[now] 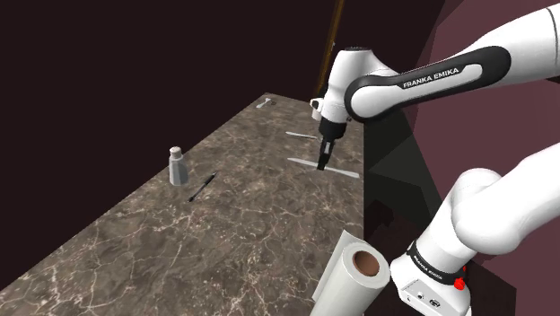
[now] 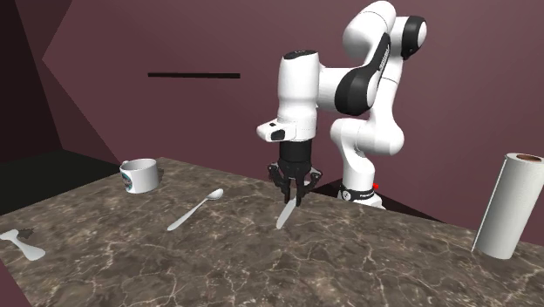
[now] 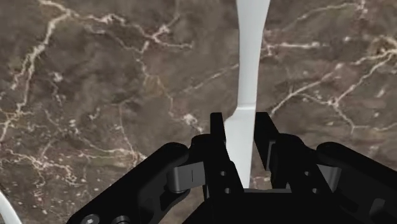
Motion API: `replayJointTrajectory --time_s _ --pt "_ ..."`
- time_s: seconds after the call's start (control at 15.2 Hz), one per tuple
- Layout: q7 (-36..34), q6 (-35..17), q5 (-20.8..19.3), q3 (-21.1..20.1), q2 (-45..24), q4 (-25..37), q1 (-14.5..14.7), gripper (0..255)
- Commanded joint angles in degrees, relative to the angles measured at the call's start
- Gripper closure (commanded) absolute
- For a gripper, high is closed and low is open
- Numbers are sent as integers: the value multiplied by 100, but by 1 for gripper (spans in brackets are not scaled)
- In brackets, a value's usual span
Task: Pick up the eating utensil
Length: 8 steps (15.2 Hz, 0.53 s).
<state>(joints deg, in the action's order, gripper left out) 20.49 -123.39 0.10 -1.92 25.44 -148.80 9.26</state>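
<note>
A pale table knife [image 3: 245, 76] lies flat on the dark marble counter [image 1: 224, 242]. My black gripper [image 3: 240, 127] stands upright over its blade end, and its two fingers stand apart on either side of the blade, so it is not yet shut on the knife. From the shoulder view the gripper [image 1: 321, 164] touches down on the knife [image 1: 339, 171] near the counter's right edge. In the second exterior view the knife [image 2: 285, 215] points out from under the gripper [image 2: 295, 201], still resting on the counter. A silver spoon [image 2: 196, 210] lies a hand's width away.
A white mug [image 2: 139, 175] stands beyond the spoon. A paper towel roll [image 1: 352, 276] stands at the counter's near right corner. A grey shaker [image 1: 178, 166] and a dark pen [image 1: 202, 186] sit mid-counter. A small white utensil [image 2: 22, 244] lies at the far end.
</note>
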Motion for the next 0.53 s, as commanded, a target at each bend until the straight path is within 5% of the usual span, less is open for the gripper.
replayJointTrajectory --time_s 0.0,0.46 --pt "0 184 3 0 89 91 3 255" --pt "7 630 5 6 252 375 3 255"
